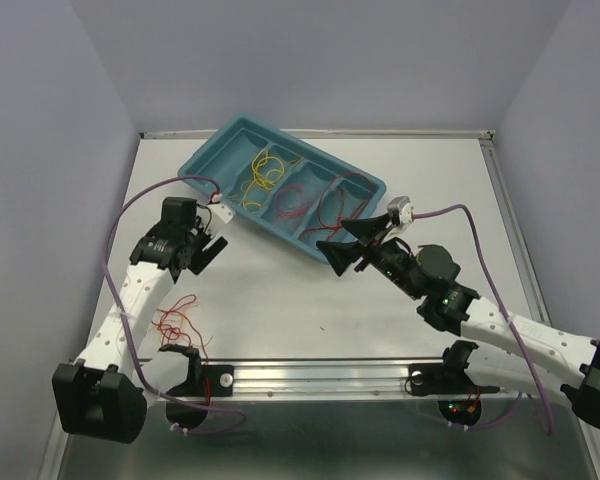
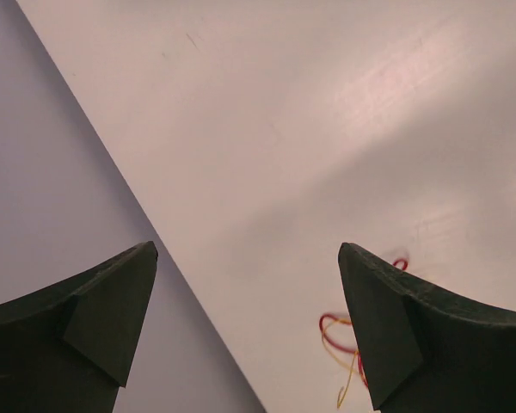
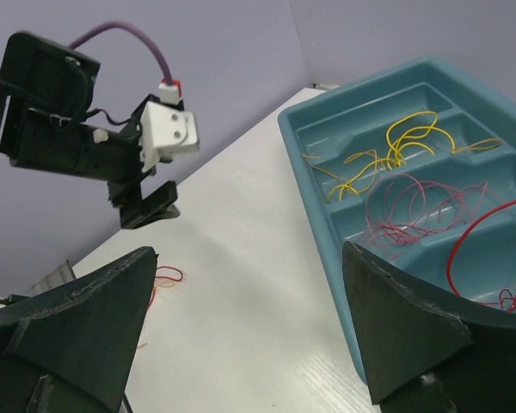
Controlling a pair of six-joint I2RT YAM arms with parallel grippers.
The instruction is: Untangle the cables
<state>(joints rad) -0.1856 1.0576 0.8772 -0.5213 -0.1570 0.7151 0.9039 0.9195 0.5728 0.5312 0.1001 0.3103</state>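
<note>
**Both grippers open and empty; cables split between tray and table**

The left gripper (image 1: 212,250), left of centre in the top view, stands with its jaws spread wide and nothing between them. Its wrist view shows mostly bare table (image 2: 327,129) and some loose wire in the gap. A loose red-and-orange bundle (image 1: 177,325) lies on the table at lower left, near the left arm's base. The right gripper (image 1: 348,243), right of centre, is likewise wide apart and holds nothing. In the top view it overlaps the near edge of the teal compartment tray (image 1: 202,162) — its height and any contact cannot be judged. In the tray, at upper centre, yellow wires (image 1: 263,170) fill one compartment, pink wires (image 1: 295,200) the next, and red wires (image 1: 338,195) the one toward the right end.
</note>
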